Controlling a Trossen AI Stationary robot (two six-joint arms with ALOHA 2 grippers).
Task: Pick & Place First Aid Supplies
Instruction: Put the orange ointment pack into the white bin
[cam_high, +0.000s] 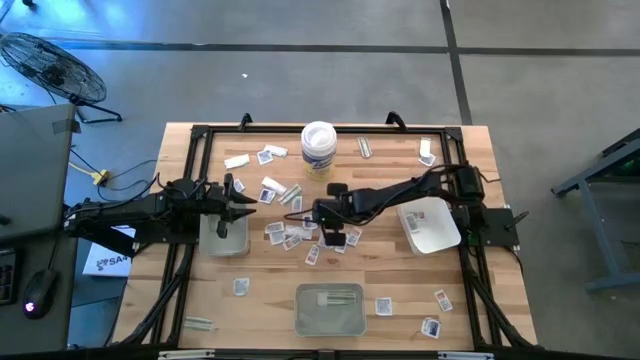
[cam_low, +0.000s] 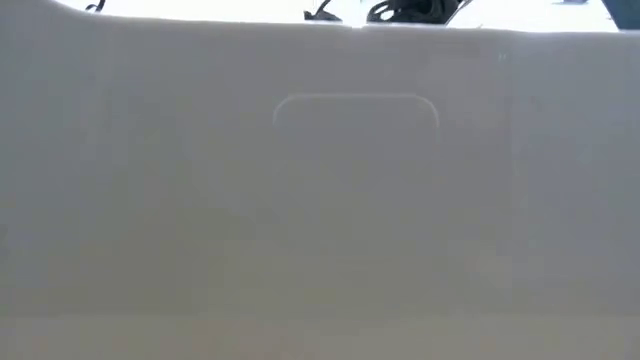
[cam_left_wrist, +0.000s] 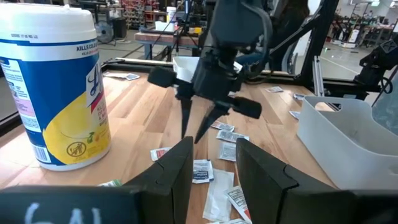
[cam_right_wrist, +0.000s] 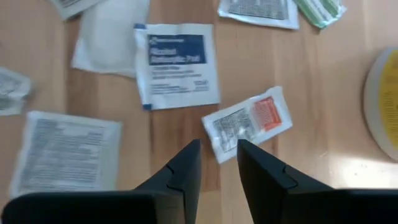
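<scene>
Many small flat packets (cam_high: 300, 235) lie scattered on the wooden table, most in a loose pile at its middle. My right gripper (cam_high: 325, 222) reaches in from the right and points down over this pile. Its fingers (cam_right_wrist: 217, 155) are a little apart, just above a white packet with red print (cam_right_wrist: 249, 121), beside one with blue print (cam_right_wrist: 177, 65). It also shows in the left wrist view (cam_left_wrist: 196, 134). My left gripper (cam_high: 243, 205) hangs left of the pile, by a grey tray (cam_high: 225, 235). It is open and empty (cam_left_wrist: 214, 163).
A white tub with a yellowish label (cam_high: 318, 148) stands at the far middle. A grey tray (cam_high: 330, 308) holding strip wrappers sits at the near edge, and its wall fills the low view (cam_low: 320, 200). A white bin (cam_high: 430, 225) stands at the right. Loose packets lie near the edges.
</scene>
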